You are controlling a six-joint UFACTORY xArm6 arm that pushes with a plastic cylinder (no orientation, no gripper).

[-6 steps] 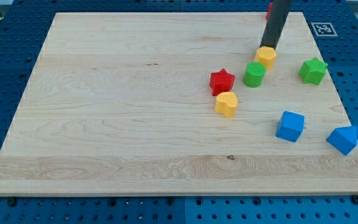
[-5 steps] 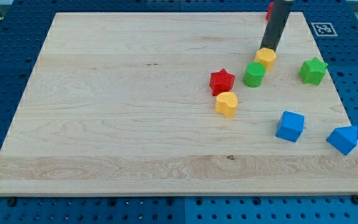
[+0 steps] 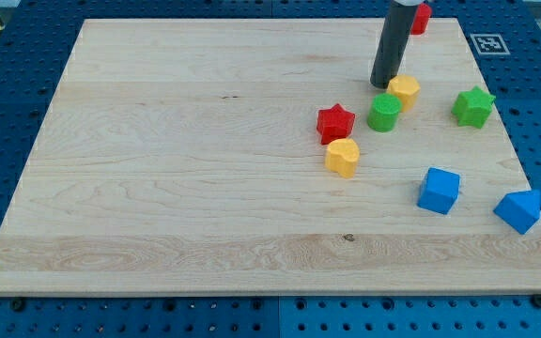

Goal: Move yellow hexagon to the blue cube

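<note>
The yellow hexagon (image 3: 405, 92) sits near the board's top right, touching the green cylinder (image 3: 383, 113) below and to its left. The blue cube (image 3: 439, 191) lies lower on the right side, well below the hexagon. My tip (image 3: 382, 84) rests on the board just left of the yellow hexagon and above the green cylinder, close to both. The dark rod rises from it to the view's top.
A red star (image 3: 335, 122) and a yellow heart (image 3: 343, 157) lie left of the green cylinder. A green star (image 3: 473, 106) is at the right. A second blue block (image 3: 518, 209) sits near the right edge. A red block (image 3: 421, 17) shows at the top edge.
My tip has moved from above the yellow hexagon to its left side. The hexagon has shifted very slightly right. The red block at the top edge shows more now.
</note>
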